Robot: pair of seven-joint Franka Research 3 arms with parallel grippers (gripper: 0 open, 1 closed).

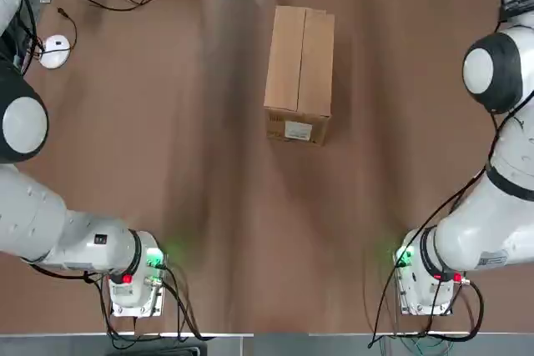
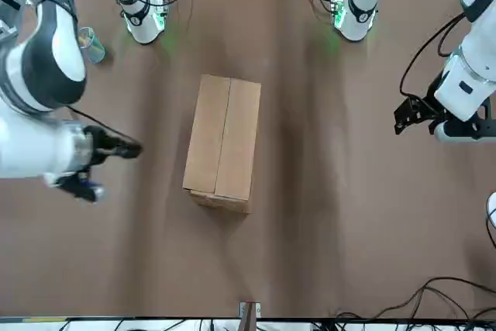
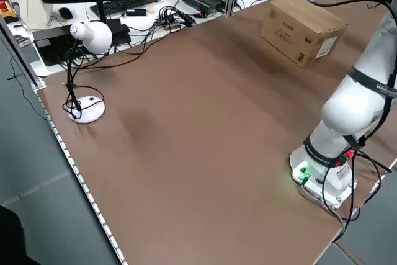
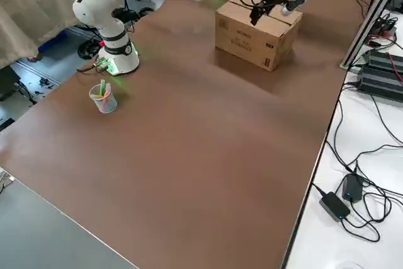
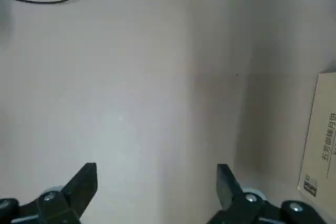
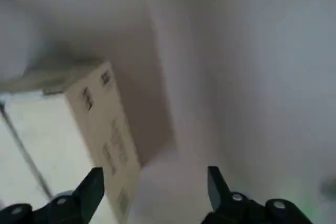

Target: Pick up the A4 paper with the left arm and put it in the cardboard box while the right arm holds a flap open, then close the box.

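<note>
The cardboard box (image 1: 299, 71) sits shut on the far middle of the brown bench (image 1: 217, 231), its two long top flaps meeting along a centre seam, its long axis running near to far, and its small end with the white label (image 1: 298, 130) facing the robot's bases. No A4 paper shows anywhere on the bench in any view, so the sheet is most likely already inside, though that cannot be checked. Judged from the closed flaps and both arms standing off, the task looks finished or at its very last step; any next move would call only for a check that the flaps lie flat, and for the arms to keep clear of the box. The left end effector (image 2: 415, 114) hangs above bare bench well to the left of the box, fingers spread wide and holding nothing, the box's side only at the edge of its wrist view. The right end effector (image 2: 105, 162) hovers to the right of the box, apart from it, also released and empty, with the box's printed side in its wrist view. A white desk lamp (image 3: 87, 60) stands at the far left corner, and a clear cup of pens (image 4: 102, 97) near the right arm's base (image 4: 116, 61).
</note>
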